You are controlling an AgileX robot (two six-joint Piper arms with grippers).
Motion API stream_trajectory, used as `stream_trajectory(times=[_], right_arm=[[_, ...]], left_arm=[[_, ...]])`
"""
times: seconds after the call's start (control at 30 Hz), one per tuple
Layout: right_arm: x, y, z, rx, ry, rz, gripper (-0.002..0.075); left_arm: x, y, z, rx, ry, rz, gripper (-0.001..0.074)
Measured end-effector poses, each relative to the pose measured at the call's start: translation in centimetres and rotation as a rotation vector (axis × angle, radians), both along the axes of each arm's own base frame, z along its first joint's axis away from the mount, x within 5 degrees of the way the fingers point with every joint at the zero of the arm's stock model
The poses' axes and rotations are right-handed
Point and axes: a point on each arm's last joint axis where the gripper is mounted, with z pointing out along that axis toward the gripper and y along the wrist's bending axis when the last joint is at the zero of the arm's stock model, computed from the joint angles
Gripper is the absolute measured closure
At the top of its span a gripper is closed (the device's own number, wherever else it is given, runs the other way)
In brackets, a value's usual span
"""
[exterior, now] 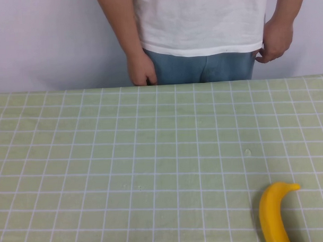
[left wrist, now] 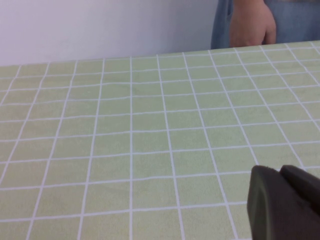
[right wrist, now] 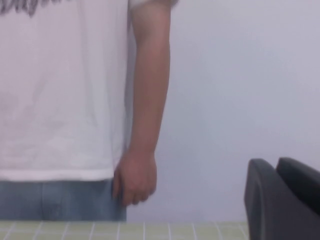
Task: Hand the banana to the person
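Note:
The yellow banana (exterior: 273,212) lies on the green checked tablecloth (exterior: 152,153) at the near right, stem tip pointing right and away. The person (exterior: 200,24), in a white T-shirt and blue jeans, stands behind the far edge with both arms hanging down. Neither gripper shows in the high view. My left gripper (left wrist: 279,169) is shut and empty, low over the cloth on the left side; the person's hand (left wrist: 252,25) shows beyond it. My right gripper (right wrist: 276,161) is shut and empty, raised and facing the person (right wrist: 60,100). The banana is out of both wrist views.
A plain white wall (exterior: 42,40) stands behind the person. The table's far edge (exterior: 70,90) runs just in front of the person's hands. Nothing else lies on the cloth in view.

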Motion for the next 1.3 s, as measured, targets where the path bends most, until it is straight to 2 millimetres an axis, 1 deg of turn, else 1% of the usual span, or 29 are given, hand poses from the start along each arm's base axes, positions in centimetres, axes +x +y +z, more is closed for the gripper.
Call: stream_trajectory(times=[0.13,0.2,0.27,0.33,0.4,0.5,0.6,0.67,0.73,0.77,0.83,0.87,0.93,1.0,1.07,1.1,1.17,1.23,1.3], right_arm=[[-0.1,0.0,0.3,-0.002,-0.031,0.002,0.0733],[-0.4,0.1,1.1,0.006,-0.126,0.010,0.0733],[-1.2,0.1,2.3,0.036,-0.282,0.036,0.0733],[-2.1,0.0,3.6,0.119,-0.432,0.073,0.0733],[-2.5,-0.1,5.0,0.141,-0.463,0.076,0.0733],[-3.1,0.0,7.6,0.139,-0.413,0.072,0.0733],[-3.5,0.1,10.9,0.151,-0.292,0.067,0.0733],[-3.3,0.1,12.8,0.157,-0.209,0.061,0.0733],[-2.5,0.0,14.5,0.172,-0.079,0.055,0.0733],[-2.0,0.0,15.0,0.185,-0.007,0.054,0.0733],[-0.7,0.2,15.8,0.246,0.208,0.069,0.0733],[-0.2,0.4,15.9,0.278,0.316,0.084,0.0733],[1.4,0.7,15.6,0.316,0.542,0.100,0.0733],[2.7,0.7,15.1,0.278,0.713,0.090,0.0733],[3.8,0.7,14.5,0.288,0.794,0.096,0.0733],[4.3,1.0,14.1,0.323,0.842,0.120,0.0733],[4.9,1.7,13.1,0.347,0.957,0.189,0.0733],[5.4,2.7,12.4,0.309,1.069,0.303,0.0733],[6.1,3.6,11.9,0.293,1.138,0.399,0.0725]], left_arm=[[0.0,0.0,0.0,0.000,0.000,0.000,0.0732],[0.0,0.0,0.0,0.000,0.000,0.000,0.0732],[0.0,0.0,0.0,0.000,0.000,0.000,0.0732],[0.0,0.0,0.0,0.000,0.000,0.000,0.0732],[0.0,0.0,0.0,0.000,0.000,0.000,0.0732],[0.0,0.0,0.0,0.000,0.000,0.000,0.0732],[0.0,0.0,0.0,0.000,0.000,0.000,0.0732],[0.0,0.0,0.0,0.000,0.000,0.000,0.0732],[0.0,0.0,0.0,0.000,0.000,0.000,0.0732],[0.0,0.0,0.0,0.000,0.000,0.000,0.0732],[0.0,0.0,0.0,0.000,0.000,0.000,0.0732],[0.0,0.0,0.0,0.000,0.000,0.000,0.0732],[0.0,0.0,0.0,0.000,0.000,0.000,0.0732],[0.0,0.0,0.0,0.000,0.000,0.000,0.0732],[0.0,0.0,0.0,0.000,0.000,0.000,0.0732],[0.0,0.0,0.0,0.000,0.000,0.000,0.0732],[0.0,0.0,0.0,0.000,0.000,0.000,0.0732],[0.0,0.0,0.0,0.000,0.000,0.000,0.0732],[0.0,0.0,0.0,0.000,0.000,0.000,0.0732]])
